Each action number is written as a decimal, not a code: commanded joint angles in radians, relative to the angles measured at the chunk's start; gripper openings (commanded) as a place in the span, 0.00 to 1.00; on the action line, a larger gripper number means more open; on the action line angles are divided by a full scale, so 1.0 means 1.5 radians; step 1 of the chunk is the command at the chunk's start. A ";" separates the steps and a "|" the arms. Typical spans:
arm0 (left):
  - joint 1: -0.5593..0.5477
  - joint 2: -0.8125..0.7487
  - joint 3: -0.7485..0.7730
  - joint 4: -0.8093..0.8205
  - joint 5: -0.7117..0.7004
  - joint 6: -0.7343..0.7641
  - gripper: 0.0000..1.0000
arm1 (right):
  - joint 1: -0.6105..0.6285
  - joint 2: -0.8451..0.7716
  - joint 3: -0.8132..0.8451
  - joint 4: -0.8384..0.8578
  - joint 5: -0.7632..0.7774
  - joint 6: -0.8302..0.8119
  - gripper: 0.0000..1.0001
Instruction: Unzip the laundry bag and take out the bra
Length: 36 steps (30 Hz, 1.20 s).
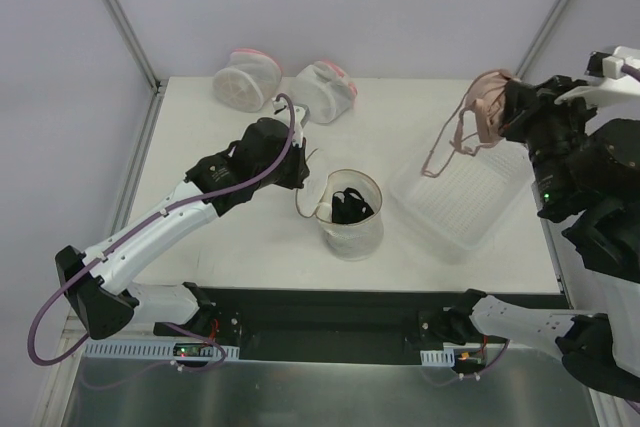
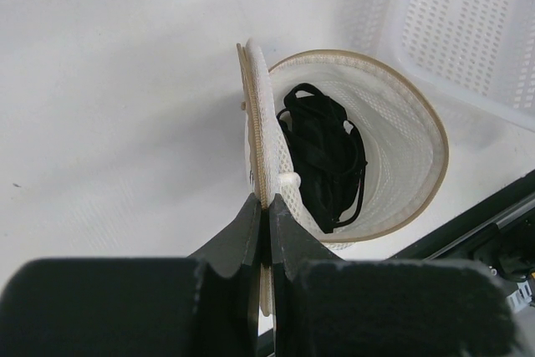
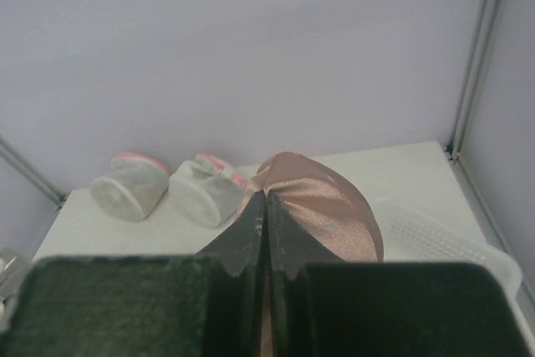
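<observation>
Bag is already unzipped and sits mid-table, mouth up, just left of the tray. Left gripper is pinched shut on the flap at its left edge, holding it upright and off the opening. Right gripper is clamped on a cup of the pink-beige bra, lifted high at the far right, well clear of the bag. Its straps dangle over the tray's far-left corner. So the bra is out. My read is that the step in hand is setting it down, most likely in the tray. To do that cleanly, shift the right gripper toward the tray's middle first, since the straps hang near the rim and could drape over the edge. Then come down until the straps pool on the tray floor and the cup is close to it, and only then open the jaws. Dropping from this height risks a strap snagging on a finger or the cup rolling out. The left should hold the flap until the drop is done, because the bag is light mesh and looks like it could tip or flop shut. A black strappy garment lies inside the bag. I can't tell whether it's a second bra, so check before calling the task done. The two pink-trimmed pouches at the far edge aren't involved.
</observation>
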 commanded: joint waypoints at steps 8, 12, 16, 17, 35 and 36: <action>0.001 -0.006 0.032 0.007 -0.009 0.006 0.00 | -0.182 0.016 -0.088 0.022 0.023 -0.043 0.01; 0.001 -0.012 0.033 0.007 -0.005 0.005 0.00 | -0.357 0.043 -0.202 0.013 -0.110 0.055 0.01; 0.001 -0.019 0.030 0.006 -0.003 0.006 0.00 | -0.440 0.099 -0.260 -0.025 -0.215 0.134 0.49; 0.001 -0.021 0.028 0.006 0.000 0.005 0.00 | -0.442 0.126 -0.246 -0.043 -0.238 0.146 0.79; 0.001 -0.017 0.002 0.006 0.008 0.009 0.00 | -0.063 0.126 -0.329 0.001 -0.430 0.196 0.44; 0.001 -0.017 0.000 0.006 0.006 0.009 0.00 | -0.047 0.138 -0.329 0.002 -0.422 0.196 0.44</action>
